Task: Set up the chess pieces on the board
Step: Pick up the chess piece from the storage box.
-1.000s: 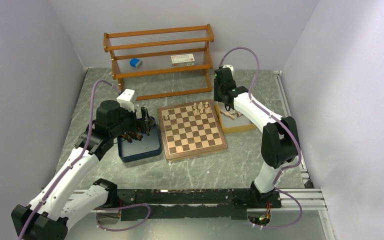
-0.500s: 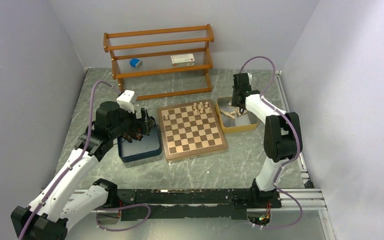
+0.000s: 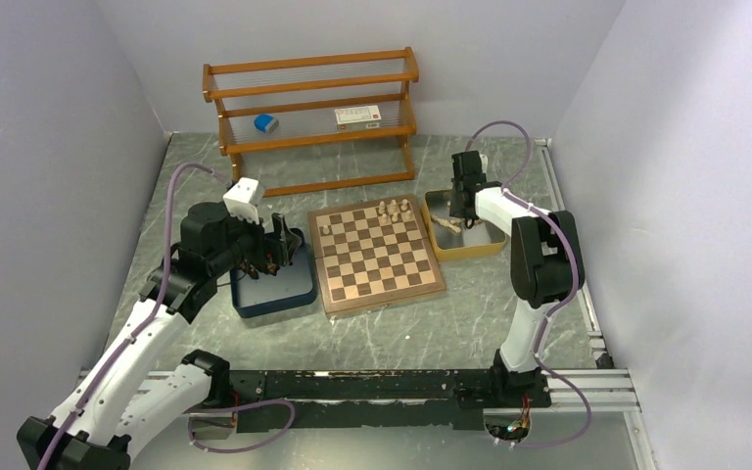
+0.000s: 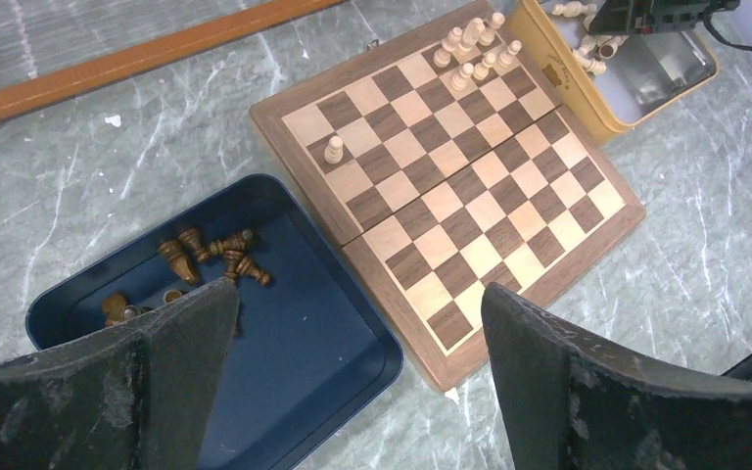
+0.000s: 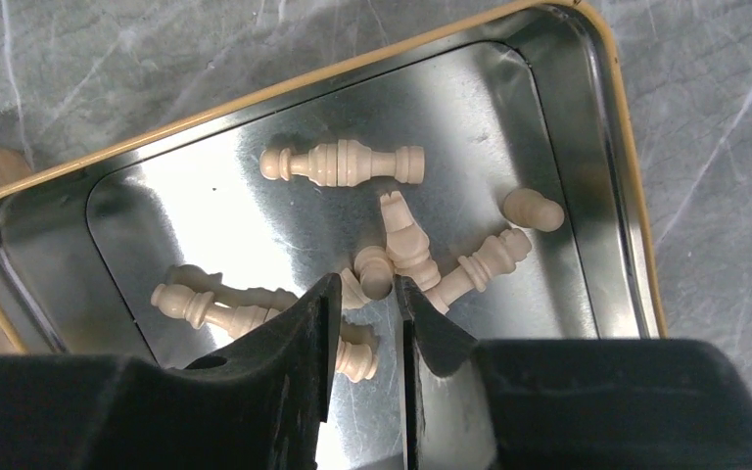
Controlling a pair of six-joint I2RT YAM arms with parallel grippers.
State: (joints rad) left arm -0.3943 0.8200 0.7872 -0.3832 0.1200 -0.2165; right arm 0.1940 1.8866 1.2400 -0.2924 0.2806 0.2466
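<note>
The board (image 3: 377,259) lies mid-table. Several cream chess pieces (image 3: 392,208) stand on its far edge, and a lone one (image 3: 325,229) at the far left. Dark pieces (image 4: 211,255) lie in the navy tray (image 4: 304,333). My left gripper (image 4: 357,294) hangs wide open and holds nothing, above that tray's far right part, beside the board. My right gripper (image 5: 367,284) is down in the yellow tray (image 5: 206,196) among several lying cream pieces (image 5: 343,164). Its jaws are narrowed on the round base of one cream piece (image 5: 374,272) at the fingertips.
A wooden shelf rack (image 3: 313,117) stands at the back, with a blue item and a white box on its middle shelf. The navy tray (image 3: 284,294) touches the board's left side. The yellow tray (image 3: 470,250) sits at its right. Grey walls enclose the marble table.
My right arm shifted a little above the yellow tray, went down into it, and its jaws narrowed. The left arm shifted only slightly.
</note>
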